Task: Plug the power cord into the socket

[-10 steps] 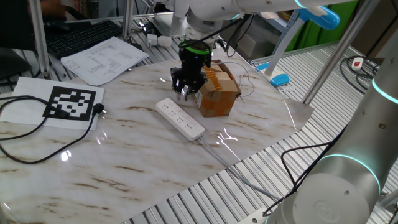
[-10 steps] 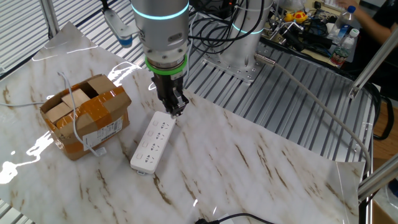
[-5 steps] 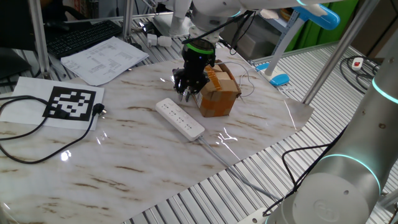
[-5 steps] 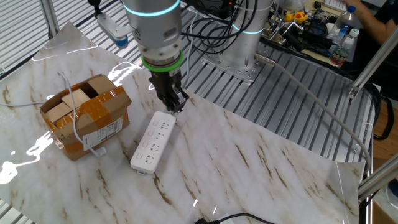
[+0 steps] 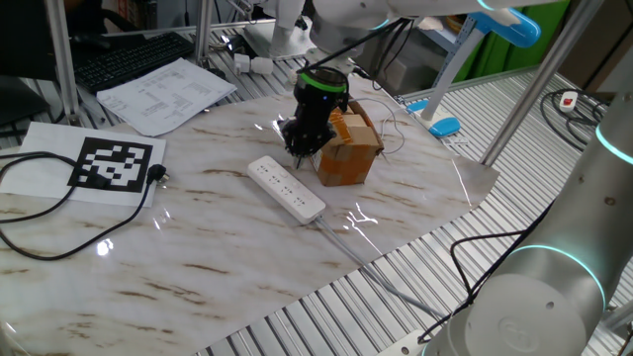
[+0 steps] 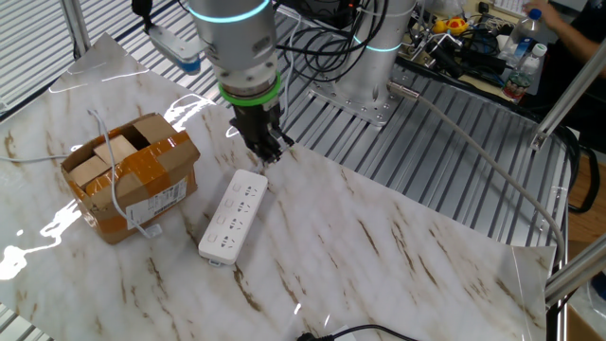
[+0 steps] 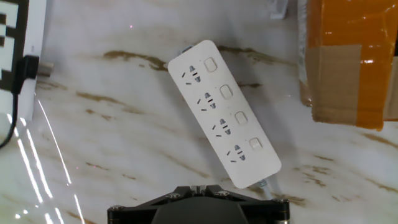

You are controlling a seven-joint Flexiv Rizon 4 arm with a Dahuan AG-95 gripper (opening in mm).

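The socket (image 5: 285, 188) is a long white power strip lying flat on the marble table, also seen in the other fixed view (image 6: 235, 215) and in the hand view (image 7: 224, 112). My gripper (image 5: 300, 151) hangs a little above the strip's far end (image 6: 265, 156), next to the cardboard box. Its fingers are shut with nothing between them (image 7: 197, 186). The power cord's black plug (image 5: 158, 176) lies on the table to the left, beside the marker sheet, its cable looping off left. In the hand view the plug (image 7: 28, 65) shows at the left edge.
An open cardboard box (image 5: 348, 148) with orange tape stands right beside the strip (image 6: 128, 175). A printed marker sheet (image 5: 114, 163), papers (image 5: 163, 94) and a keyboard (image 5: 129, 54) lie at the far left. The strip's white cable (image 5: 341, 237) runs toward the table's front edge.
The fingers have closed from slightly apart to shut. The hand has shifted slightly toward the box; strip and plug have not moved.
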